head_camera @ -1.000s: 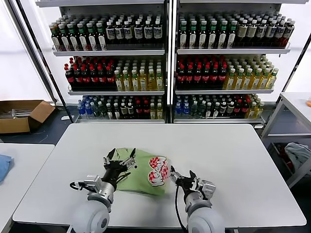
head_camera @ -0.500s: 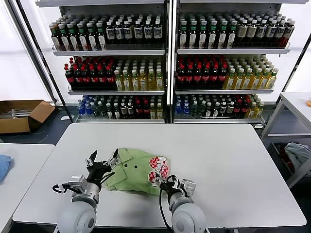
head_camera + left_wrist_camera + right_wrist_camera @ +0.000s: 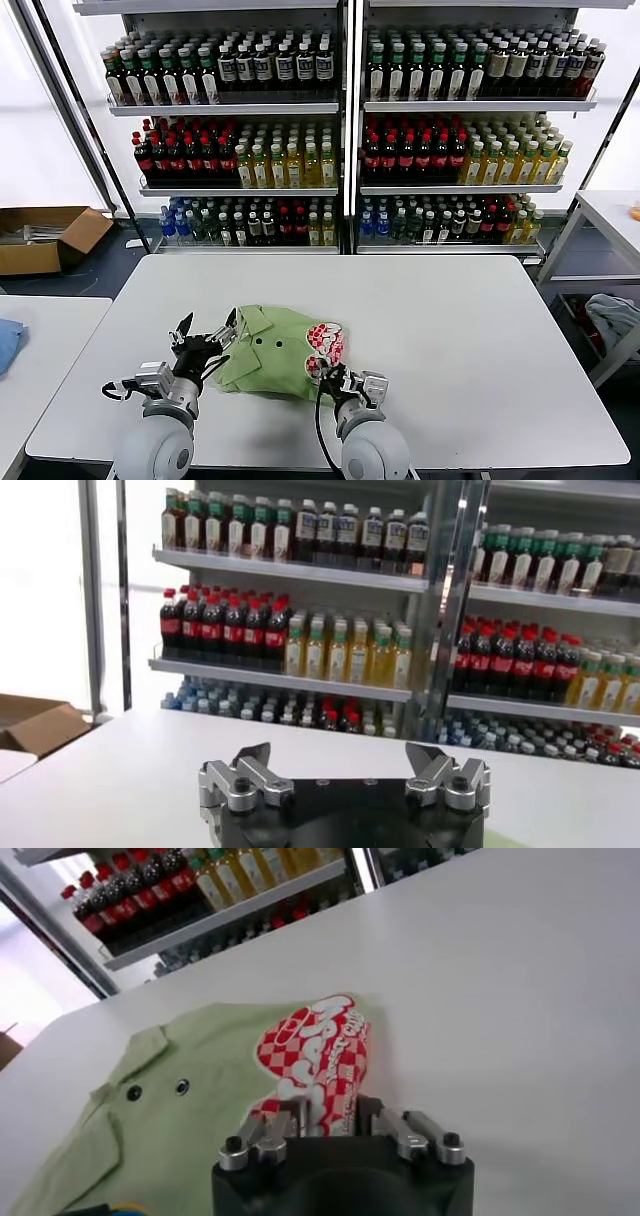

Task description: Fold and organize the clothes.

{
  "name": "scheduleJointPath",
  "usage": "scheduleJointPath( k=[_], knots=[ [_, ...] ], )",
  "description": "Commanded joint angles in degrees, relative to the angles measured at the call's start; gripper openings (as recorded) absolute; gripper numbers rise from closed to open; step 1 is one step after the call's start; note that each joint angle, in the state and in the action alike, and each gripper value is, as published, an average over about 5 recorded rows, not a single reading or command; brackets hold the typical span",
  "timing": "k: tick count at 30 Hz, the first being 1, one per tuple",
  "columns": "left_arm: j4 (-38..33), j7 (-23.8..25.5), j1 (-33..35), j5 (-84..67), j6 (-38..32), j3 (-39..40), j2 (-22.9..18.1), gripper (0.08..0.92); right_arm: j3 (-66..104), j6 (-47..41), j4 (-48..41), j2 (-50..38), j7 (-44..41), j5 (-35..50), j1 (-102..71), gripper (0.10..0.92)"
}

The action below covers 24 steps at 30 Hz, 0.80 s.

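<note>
1. the white table (image 3: 480, 340) carries the work; its near edge is partly hidden behind both arms in the head view, and its right half and far edge lie bare with open room.
2. behind it the drink shelves (image 3: 345, 130) fill the background - rows of bottles with red, green, yellow and blue labels, none of the writing readable.
3. the green polo shirt (image 3: 270, 362) lies folded into a compact bundle near the table's near edge, a little left of its middle. the collar and two small dark buttons face the left side; its near right corner is covered by the right gripper.
4. the red-and-white checked patch (image 3: 320, 1063) sits at the bundle's right end. it bears white lettering, but the folds break it up and it cannot be read.
5. the right gripper (image 3: 338, 378) is at the shirt's near right corner; in the right wrist view its fingers (image 3: 292, 1118) are drawn in on the patch's folded edge, pinching the fabric - the tips themselves are buried in cloth.
6. the left gripper (image 3: 205, 340) hovers at the shirt's left edge by the collar, fingers (image 3: 250, 762) spread wide and holding nothing; whether a tip touches the fabric is hard to tell.
7. a cardboard box (image 3: 45, 237) sits on the floor at far left, cut off by the frame.
</note>
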Motion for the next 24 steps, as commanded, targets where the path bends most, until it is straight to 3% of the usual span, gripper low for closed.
scheduleJointPath(
  k=[1,6,9,17,24],
  knots=[
    [-0.15,-0.28,0.25,-0.07,0.11,-0.39,-0.4,0.823,0.62,-0.17,-0.21,-1.31,-1.19,-6.85,0.45,0.303],
    [-0.61,-0.46,0.51,-0.01,0.1,-0.54,-0.8,0.823,3.5,-0.22,1.72,-4.58,-2.18,-7.55,0.35,0.164],
    [-0.92,-0.52,0.74,0.06,0.1,-0.46,-1.16,0.823,6.19,-0.27,2.92,-7.74,-2.77,-7.92,0.51,0.126],
    [-2.05,-0.57,0.99,0.35,0.35,0.74,-2.19,0.823,15.17,-0.27,1.8,-17.05,-8.33,-15.87,-0.58,0.124],
    [-2.2,-0.55,1.32,0.98,0.35,2.13,-2.96,0.823,19.58,0.08,-2.74,-18.81,-12.4,-25.14,-1.67,0.142]
  ],
)
